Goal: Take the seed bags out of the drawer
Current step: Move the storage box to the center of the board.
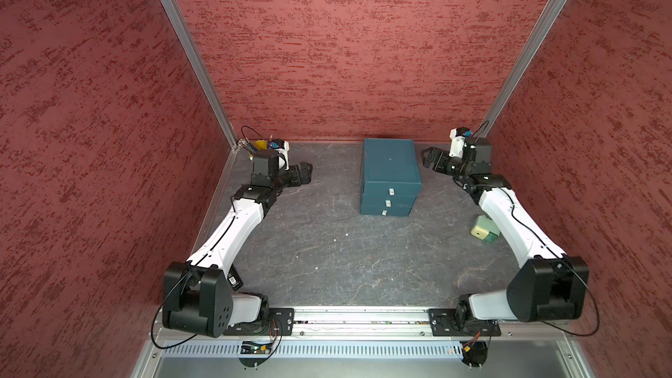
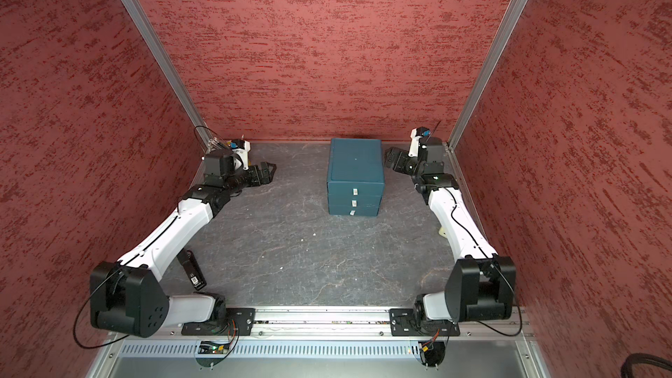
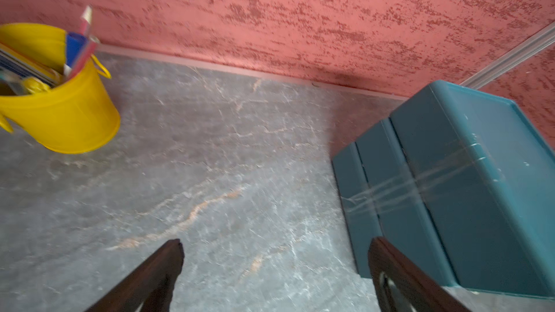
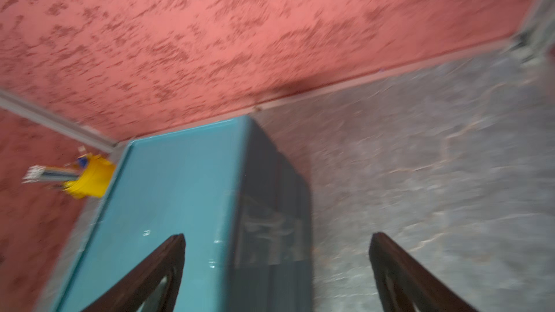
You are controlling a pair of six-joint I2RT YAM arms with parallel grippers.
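A small teal cabinet stands at the back of the table, seen in both top views. Its three drawers are pushed in, each with a white pull tab: top drawer, middle, bottom. The seed bags are hidden. My left gripper hovers left of the cabinet, open and empty; in the left wrist view the cabinet's side lies past one finger. My right gripper is open just right of the cabinet; in the right wrist view it hangs over the cabinet's top edge.
A yellow bucket with pens stands in the back left corner, behind my left wrist. A pale green boxy object lies under my right forearm. A black labelled object lies by my left arm. Red walls close three sides.
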